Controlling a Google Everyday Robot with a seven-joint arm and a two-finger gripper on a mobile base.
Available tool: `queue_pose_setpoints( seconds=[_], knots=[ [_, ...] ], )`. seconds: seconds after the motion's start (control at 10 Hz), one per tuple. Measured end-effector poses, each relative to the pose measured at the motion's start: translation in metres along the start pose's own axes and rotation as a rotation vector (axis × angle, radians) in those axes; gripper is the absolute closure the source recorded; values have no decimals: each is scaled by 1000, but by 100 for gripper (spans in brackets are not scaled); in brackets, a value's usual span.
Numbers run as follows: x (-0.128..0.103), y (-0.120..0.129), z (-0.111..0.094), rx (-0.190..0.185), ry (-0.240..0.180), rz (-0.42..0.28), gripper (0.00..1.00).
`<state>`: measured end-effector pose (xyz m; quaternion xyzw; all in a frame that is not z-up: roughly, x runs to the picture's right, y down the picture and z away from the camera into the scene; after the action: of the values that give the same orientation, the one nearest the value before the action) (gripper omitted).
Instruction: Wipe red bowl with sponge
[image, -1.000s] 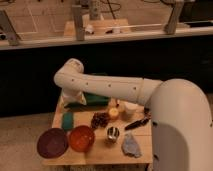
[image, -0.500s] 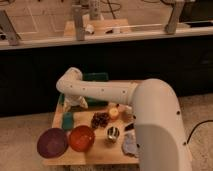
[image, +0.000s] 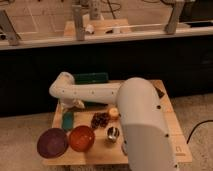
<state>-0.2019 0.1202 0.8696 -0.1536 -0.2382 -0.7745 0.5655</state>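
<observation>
Round, shiny orange-red bowl (image: 81, 138) sitting upright near the front edge of the bench (image: 90, 158). Small flat teal-green sponge (image: 68, 120) lying flat just behind it, close to its rim. Right above the sponge's far end, gripper (image: 73, 106) with jaws spread wide.

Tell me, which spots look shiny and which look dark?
Camera view: a soft gleam sits on the red bowl and the metal cup; the band behind the table is deep black; the gripper, just behind the sponge, looks pale and well lit.
</observation>
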Motion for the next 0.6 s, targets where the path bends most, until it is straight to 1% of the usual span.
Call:
queue_pose_setpoints(
  seconds=[0.1, 0.2, 0.3, 0.5, 0.6],
  knots=[
    [0, -3, 1, 18, -15, -13, 20],
    [-2, -6, 1, 46, -28, -22, 20],
    [-4, -10, 1, 63, -38, -30, 20],
    [-10, -20, 6, 86, -56, -48, 20],
    [-14, -24, 9, 91, -63, -54, 20]
  ],
)
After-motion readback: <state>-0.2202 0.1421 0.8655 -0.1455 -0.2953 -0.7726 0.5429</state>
